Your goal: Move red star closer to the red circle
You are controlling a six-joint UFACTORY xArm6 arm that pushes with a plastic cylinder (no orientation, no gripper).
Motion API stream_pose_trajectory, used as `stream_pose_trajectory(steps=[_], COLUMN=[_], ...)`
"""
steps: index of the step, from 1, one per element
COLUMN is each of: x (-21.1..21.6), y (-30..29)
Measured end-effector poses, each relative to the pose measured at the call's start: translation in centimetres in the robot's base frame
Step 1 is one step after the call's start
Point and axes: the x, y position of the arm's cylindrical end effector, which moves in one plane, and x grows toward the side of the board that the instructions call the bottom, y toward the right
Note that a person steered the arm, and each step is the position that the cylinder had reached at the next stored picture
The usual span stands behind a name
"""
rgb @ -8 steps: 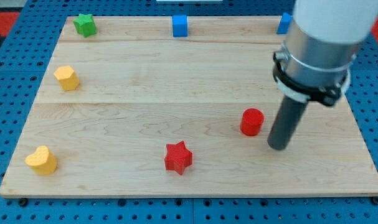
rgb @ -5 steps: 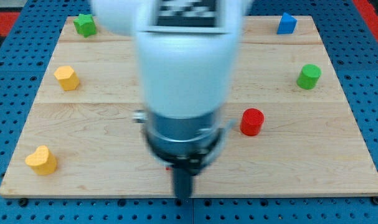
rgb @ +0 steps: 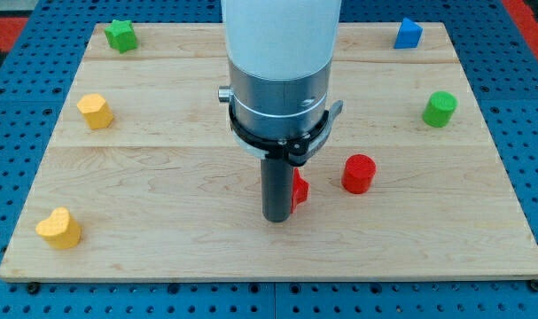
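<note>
The red star (rgb: 300, 189) lies on the wooden board, mostly hidden behind my rod, with only its right side showing. My tip (rgb: 277, 218) stands right against the star's left side. The red circle (rgb: 359, 174) stands a short way to the star's right, apart from it.
A yellow heart (rgb: 58, 228) lies at the bottom left and a yellow block (rgb: 95, 111) at the left. A green star (rgb: 120, 35) is at the top left, a blue block (rgb: 408, 34) at the top right, a green cylinder (rgb: 440, 108) at the right.
My tip swung from beside the red circle round to the bottom of the board, then up. The red star moved up and right, closer to the red circle.
</note>
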Motion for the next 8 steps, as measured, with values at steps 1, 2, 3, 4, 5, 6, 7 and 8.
stream_pose_trajectory(steps=[1, 2, 3, 4, 5, 6, 7, 8], x=[-0.3, -1.6, -2.6, -2.6, -2.6, -2.6, -2.7, -2.8], y=[-1.9, -2.4, -1.4, 1.4, 2.2, 2.3, 4.4, 6.0])
